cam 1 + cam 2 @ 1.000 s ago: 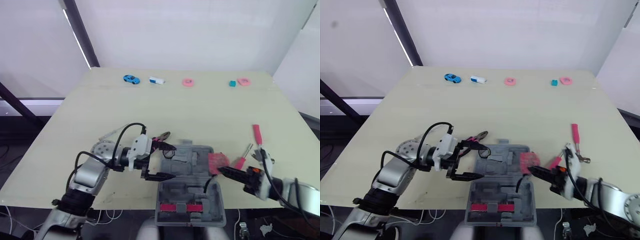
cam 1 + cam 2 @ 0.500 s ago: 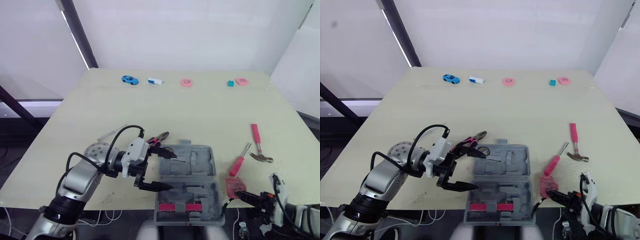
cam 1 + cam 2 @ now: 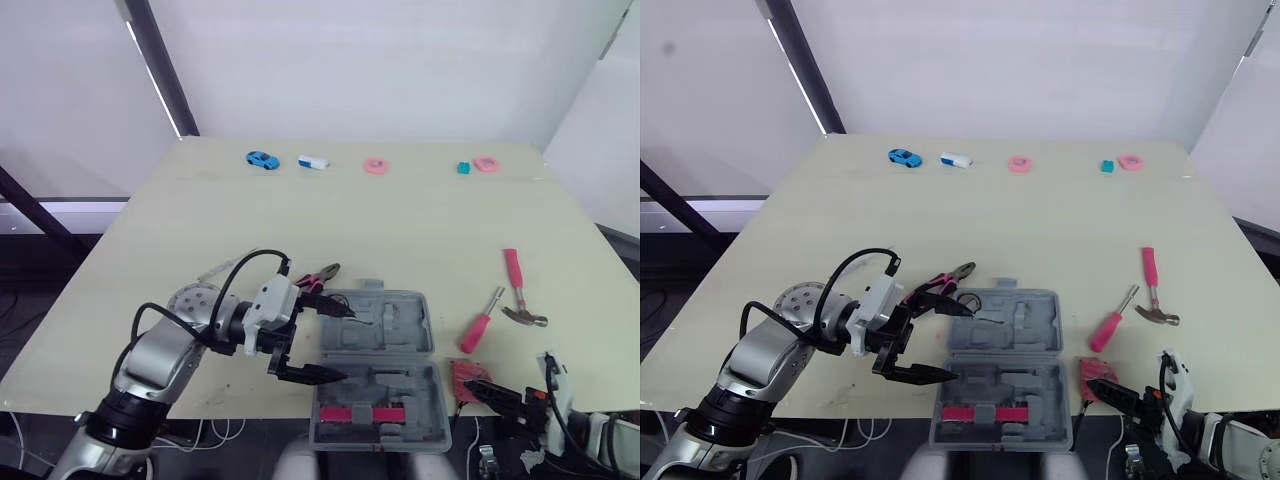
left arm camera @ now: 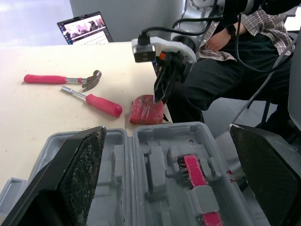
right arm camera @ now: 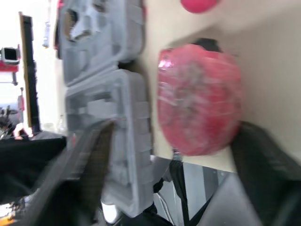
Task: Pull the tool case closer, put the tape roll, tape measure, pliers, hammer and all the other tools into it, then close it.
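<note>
The grey tool case (image 3: pixel 385 322) lies open at the table's front edge, a red bar in its near half. My left gripper (image 3: pixel 343 346) is open over the case's left side, holding nothing. Red-handled pliers (image 3: pixel 322 273) lie just behind it. A red tape measure (image 3: pixel 465 374) rests on the table edge right of the case. My right gripper (image 5: pixel 178 126) is open, its fingers (image 5: pixel 91 160) spread wide on either side of the tape measure (image 5: pixel 197 96). A red screwdriver (image 3: pixel 478 325) and a red-handled hammer (image 3: pixel 515 285) lie behind the tape measure, the hammer further right.
Along the far edge sit a blue toy car (image 3: pixel 262 158), a white block (image 3: pixel 313 161), two pink tape rolls (image 3: pixel 376 166) (image 3: pixel 486 163) and a teal block (image 3: pixel 464 168). A seated person (image 4: pixel 235 56) is by the table's front right corner and a laptop is beyond its right edge.
My right gripper carried the tape measure from over the case to the table edge on its right, then spread its fingers, leaving it on the table. The left gripper has hardly moved.
</note>
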